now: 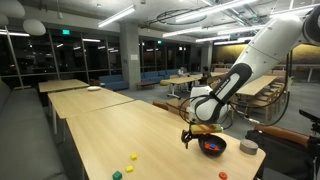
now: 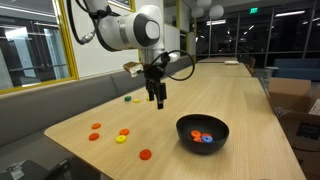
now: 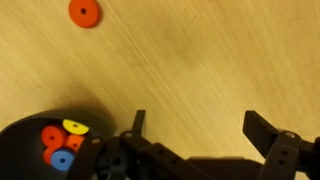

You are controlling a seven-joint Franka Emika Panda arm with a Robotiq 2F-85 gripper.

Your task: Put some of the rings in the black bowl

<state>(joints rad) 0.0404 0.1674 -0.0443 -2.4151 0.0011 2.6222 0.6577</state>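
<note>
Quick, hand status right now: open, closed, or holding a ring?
The hand: open and empty, nothing between its fingers, hovering above the table beside the black bowl.

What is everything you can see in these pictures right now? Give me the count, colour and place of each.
glossy black round bowl: one, black, on the table close to the gripper
small plastic rings in the bowl: at least four, red, yellow, orange and blue, lying inside the bowl
small plastic rings on the table: at least five, orange, red and yellow, loose on the wood away from the bowl; three small things farther off, one green and two yellow
pale grey cup: one, grey, beside the bowl
light wooden table: one, pale wood, under everything
white robot arm: one, white, reaching over the table
black gripper: one, black, above the table beside the bowl, jaws open and empty
</note>
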